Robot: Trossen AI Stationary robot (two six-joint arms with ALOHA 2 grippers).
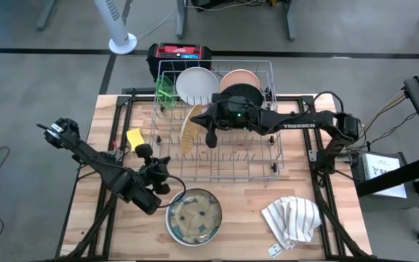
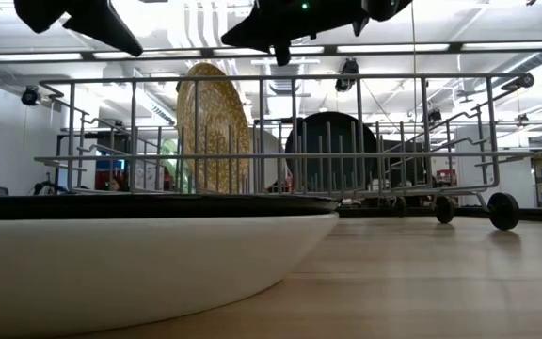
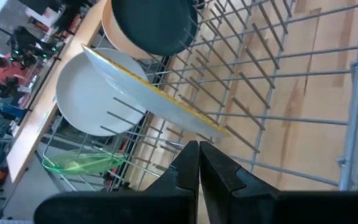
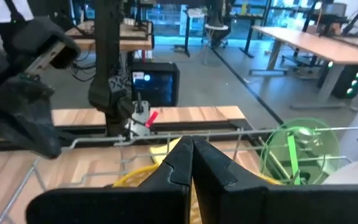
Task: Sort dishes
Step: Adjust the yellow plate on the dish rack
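1. The wire rack (image 1: pixel 217 120) sits at 12 o'clock on the wooden table (image 1: pixel 340 240). It holds 5 dishes standing on edge.
2. In the rack, the green dish (image 1: pixel 164 91) is at 10 o'clock. The white plate (image 1: pixel 195 84) is next to it. The peach plate (image 1: pixel 240 77) stands at 1 o'clock with the black plate (image 1: pixel 233 95) just in front of it. The speckled plate (image 1: pixel 188 129) leans near the middle.
3. 1 big bowl (image 1: pixel 193 216) is not sorted yet. It sits on the table at 6 o'clock, just in front of the rack.
4. The left gripper (image 1: pixel 163 182) is pinched tight with nothing in it. It hangs well above and away from the bowl's rim, at the bowl's 10 o'clock.
5. The right gripper (image 1: pixel 211 137) is also pinched tight and empty. It hangs above the middle of the rack, close to the speckled plate.
6. I think the bowl is hard, heavy and smooth, so it could slip and break.
7. I think the best place to hold it is the rim, with 1 finger inside and 1 outside.
8. A striped cloth (image 1: pixel 291 220) lies at 5 o'clock, and a yellow sponge (image 1: pixel 134 137) lies at 9 o'clock.
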